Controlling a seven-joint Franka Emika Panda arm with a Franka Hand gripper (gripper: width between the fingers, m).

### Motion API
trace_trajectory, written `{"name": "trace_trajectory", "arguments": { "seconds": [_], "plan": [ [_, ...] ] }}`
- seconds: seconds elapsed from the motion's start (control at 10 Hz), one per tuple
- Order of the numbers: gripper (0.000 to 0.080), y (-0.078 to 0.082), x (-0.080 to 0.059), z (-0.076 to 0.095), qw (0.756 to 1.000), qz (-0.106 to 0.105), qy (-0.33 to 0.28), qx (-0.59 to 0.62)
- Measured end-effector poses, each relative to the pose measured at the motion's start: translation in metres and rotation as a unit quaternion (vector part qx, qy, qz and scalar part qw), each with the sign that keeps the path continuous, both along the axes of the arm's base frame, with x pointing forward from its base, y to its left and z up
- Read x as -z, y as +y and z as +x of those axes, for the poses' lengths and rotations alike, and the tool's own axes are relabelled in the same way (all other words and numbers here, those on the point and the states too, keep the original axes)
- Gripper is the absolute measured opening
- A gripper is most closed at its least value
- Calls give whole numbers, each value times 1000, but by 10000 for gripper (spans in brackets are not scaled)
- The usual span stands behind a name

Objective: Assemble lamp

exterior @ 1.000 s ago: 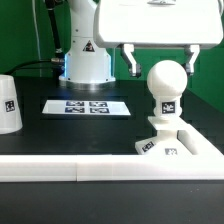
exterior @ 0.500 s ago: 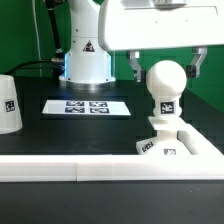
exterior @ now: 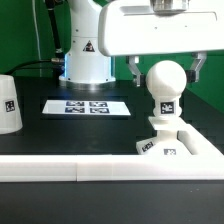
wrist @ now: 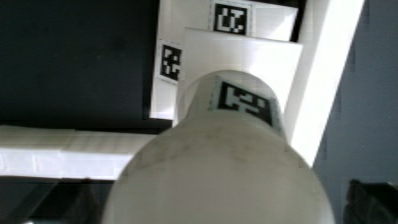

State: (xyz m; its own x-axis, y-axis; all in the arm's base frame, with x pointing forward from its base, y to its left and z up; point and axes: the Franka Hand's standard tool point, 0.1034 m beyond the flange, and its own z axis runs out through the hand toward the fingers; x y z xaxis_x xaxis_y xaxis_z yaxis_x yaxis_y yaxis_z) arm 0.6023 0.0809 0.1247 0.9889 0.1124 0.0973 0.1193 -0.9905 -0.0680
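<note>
The lamp's ball-shaped bulb (exterior: 165,85) stands upright on the flat square base (exterior: 178,148) at the exterior view's right, with tags on both. My gripper (exterior: 165,68) hangs right over the bulb, open. Its two fingers (exterior: 133,66) flank the top of the ball with gaps on both sides. In the wrist view the bulb (wrist: 222,150) fills the middle, with the base (wrist: 240,40) beyond it and dark fingertips (wrist: 365,200) at the edges. The cup-like shade (exterior: 8,104) stands at the exterior view's far left, partly cut off.
The marker board (exterior: 88,105) lies flat on the black table behind the middle. The white robot pedestal (exterior: 86,50) stands behind it. A white rail (exterior: 60,168) runs along the table's front edge.
My gripper has come down a little over the bulb, its fingers still apart. The bulb, base and shade have not moved.
</note>
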Motion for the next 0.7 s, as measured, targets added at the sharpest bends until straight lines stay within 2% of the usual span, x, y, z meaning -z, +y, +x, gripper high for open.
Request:
{"name": "trace_trajectory", "arguments": {
  "seconds": [0.3, 0.4, 0.5, 0.7],
  "plan": [
    [699, -1, 3, -1, 1000, -1, 2, 1],
    [611, -2, 3, -1, 1000, -1, 2, 0],
    [577, -2, 3, -1, 1000, -1, 2, 0],
    [577, -2, 3, -1, 1000, -1, 2, 2]
  ]
}}
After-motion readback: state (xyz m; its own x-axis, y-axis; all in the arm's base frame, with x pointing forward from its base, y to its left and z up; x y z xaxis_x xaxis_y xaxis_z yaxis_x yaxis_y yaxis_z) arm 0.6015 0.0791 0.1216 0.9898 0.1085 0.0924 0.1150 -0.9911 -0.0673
